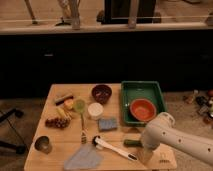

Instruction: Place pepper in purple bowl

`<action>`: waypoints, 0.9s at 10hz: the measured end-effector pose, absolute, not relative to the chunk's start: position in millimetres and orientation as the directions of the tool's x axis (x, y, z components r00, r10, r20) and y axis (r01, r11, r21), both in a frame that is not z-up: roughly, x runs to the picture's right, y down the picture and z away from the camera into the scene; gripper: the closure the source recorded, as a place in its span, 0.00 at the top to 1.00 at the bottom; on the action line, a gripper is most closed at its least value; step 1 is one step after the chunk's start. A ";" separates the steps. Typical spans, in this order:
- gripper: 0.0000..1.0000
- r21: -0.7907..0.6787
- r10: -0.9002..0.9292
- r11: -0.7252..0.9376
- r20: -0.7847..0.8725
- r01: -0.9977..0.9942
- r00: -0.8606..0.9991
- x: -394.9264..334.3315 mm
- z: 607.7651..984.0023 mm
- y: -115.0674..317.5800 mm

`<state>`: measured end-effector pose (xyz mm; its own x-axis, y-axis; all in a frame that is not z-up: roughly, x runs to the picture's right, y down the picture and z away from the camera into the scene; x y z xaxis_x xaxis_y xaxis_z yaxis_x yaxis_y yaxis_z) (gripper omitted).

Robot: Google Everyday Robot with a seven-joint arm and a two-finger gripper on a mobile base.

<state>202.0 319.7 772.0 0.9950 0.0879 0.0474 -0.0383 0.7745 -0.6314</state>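
The pepper [131, 143] is a small dark-green piece lying on the wooden table [60, 136] near its front right, just left of my white arm [162, 134]. The purple bowl [101, 93] stands at the table's far middle, well away from the pepper. My gripper [148, 154] points down at the table's front right corner, right beside the pepper, and the arm's end hides most of it. I cannot tell whether it touches the pepper.
A green tray [129, 90] at the right holds an orange bowl [142, 109]. A white-handled brush [114, 148], grey cloth [82, 157], metal cup [43, 144], blue sponge [107, 123], white cup [95, 110] and food items [59, 119] lie around.
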 end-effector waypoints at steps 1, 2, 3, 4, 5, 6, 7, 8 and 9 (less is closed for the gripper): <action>0.80 -0.624 0.081 0.781 0.054 -0.030 0.995 199.1 771.8 319.0; 0.80 -0.616 0.076 0.787 0.055 -0.026 0.996 197.8 771.8 318.5; 0.80 -0.611 0.074 0.791 0.049 -0.029 0.996 198.3 773.0 318.5; 0.80 -0.607 0.071 0.794 0.046 -0.029 0.996 198.1 775.1 318.1; 0.80 -0.607 0.069 0.794 0.042 -0.029 0.997 197.0 777.4 318.0; 0.80 -0.605 0.067 0.796 0.039 -0.029 0.997 196.1 780.2 317.5; 0.80 -0.603 0.066 0.797 0.036 -0.031 0.997 196.4 782.2 317.5; 0.78 -0.601 0.065 0.799 0.031 -0.033 0.997 197.2 783.5 317.9; 0.67 -0.597 0.059 0.802 0.029 -0.030 0.998 196.1 784.7 318.3</action>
<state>196.1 318.3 784.7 0.9978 0.0587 0.0293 -0.0297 0.8018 -0.5969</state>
